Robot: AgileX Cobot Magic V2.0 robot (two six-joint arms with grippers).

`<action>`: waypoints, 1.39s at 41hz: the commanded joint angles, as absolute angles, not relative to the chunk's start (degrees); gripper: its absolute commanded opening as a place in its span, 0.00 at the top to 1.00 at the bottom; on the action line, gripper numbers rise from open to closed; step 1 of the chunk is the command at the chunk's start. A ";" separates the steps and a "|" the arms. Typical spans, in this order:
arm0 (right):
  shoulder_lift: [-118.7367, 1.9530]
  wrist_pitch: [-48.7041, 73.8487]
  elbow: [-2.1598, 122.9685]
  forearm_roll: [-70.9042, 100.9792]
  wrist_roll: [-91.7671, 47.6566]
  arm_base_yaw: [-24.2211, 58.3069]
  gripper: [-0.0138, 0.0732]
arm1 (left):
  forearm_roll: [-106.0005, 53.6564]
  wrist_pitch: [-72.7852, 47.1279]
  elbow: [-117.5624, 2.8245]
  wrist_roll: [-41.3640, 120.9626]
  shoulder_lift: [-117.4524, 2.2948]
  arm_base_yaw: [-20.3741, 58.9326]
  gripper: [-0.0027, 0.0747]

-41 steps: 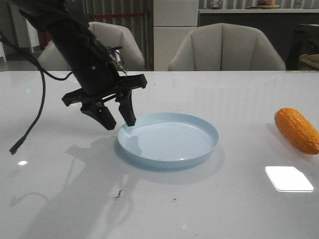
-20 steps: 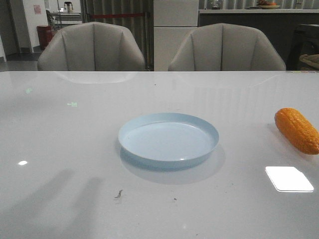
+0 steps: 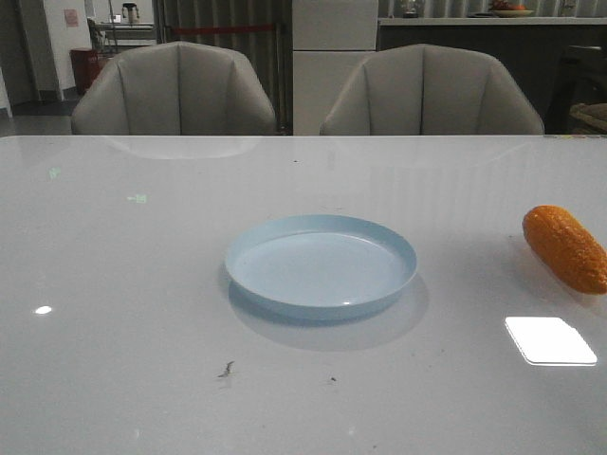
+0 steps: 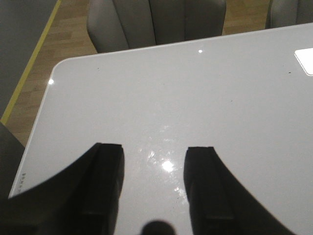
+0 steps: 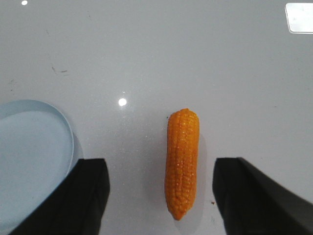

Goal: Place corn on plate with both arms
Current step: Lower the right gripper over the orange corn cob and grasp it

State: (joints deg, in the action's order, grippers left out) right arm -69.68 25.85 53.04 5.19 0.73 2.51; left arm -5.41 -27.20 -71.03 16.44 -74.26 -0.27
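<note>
The pale blue plate (image 3: 321,263) sits empty in the middle of the white table. The orange corn (image 3: 565,247) lies on the table at the right edge of the front view, apart from the plate. No arm shows in the front view. In the right wrist view the right gripper (image 5: 161,169) is open, its two black fingers either side of the corn (image 5: 182,162), above it; the plate's rim (image 5: 68,132) shows beside one finger. In the left wrist view the left gripper (image 4: 154,161) is open and empty over bare table near a corner.
Two grey chairs (image 3: 175,90) stand behind the table's far edge. A bright light reflection (image 3: 550,339) lies on the table near the corn. The table's rounded corner and edge (image 4: 56,73) show in the left wrist view, with wooden floor beyond.
One second ago the left arm hung over the plate's left rim with open jaws; it has since left the front view. The plate and corn have not moved.
</note>
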 commanded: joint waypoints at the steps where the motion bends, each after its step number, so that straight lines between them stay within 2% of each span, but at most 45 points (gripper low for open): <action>1: -74.51 23.87 58.98 5.45 0.67 1.92 0.19 | -6.11 -15.30 -62.08 16.67 -66.65 -0.41 0.49; 8: -85.75 31.20 68.37 5.45 2.88 -0.62 0.19 | -7.33 -12.91 -45.71 16.67 -57.32 -0.41 0.49; 15: -94.26 31.96 72.65 5.45 2.88 -1.33 0.19 | -9.08 -12.91 -38.69 16.67 -50.49 -0.41 0.49; 27: -103.81 33.35 73.55 5.56 2.88 -1.33 0.19 | -9.08 -11.65 -37.84 16.67 -45.96 -0.41 0.49; 42: -108.77 33.28 73.55 6.58 2.82 -1.15 0.20 | -9.08 -11.63 -37.84 16.67 -45.87 -0.41 0.49; 45: -109.26 33.28 73.55 6.58 2.23 -1.15 0.24 | -9.08 -11.63 -37.84 16.67 -45.87 -0.41 0.49; 52: -109.25 33.35 74.51 6.58 1.22 -1.15 0.47 | -9.08 -11.63 -37.84 16.67 -45.87 -0.41 0.49; 57: -109.20 36.16 78.63 6.58 -0.48 -0.68 0.48 | -9.08 -11.50 -37.84 16.67 -45.87 -0.41 0.49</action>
State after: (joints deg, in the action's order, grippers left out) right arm -112.37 36.08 74.34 6.23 1.47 -0.98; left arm -8.33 -16.66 -36.31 16.71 -46.40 -0.38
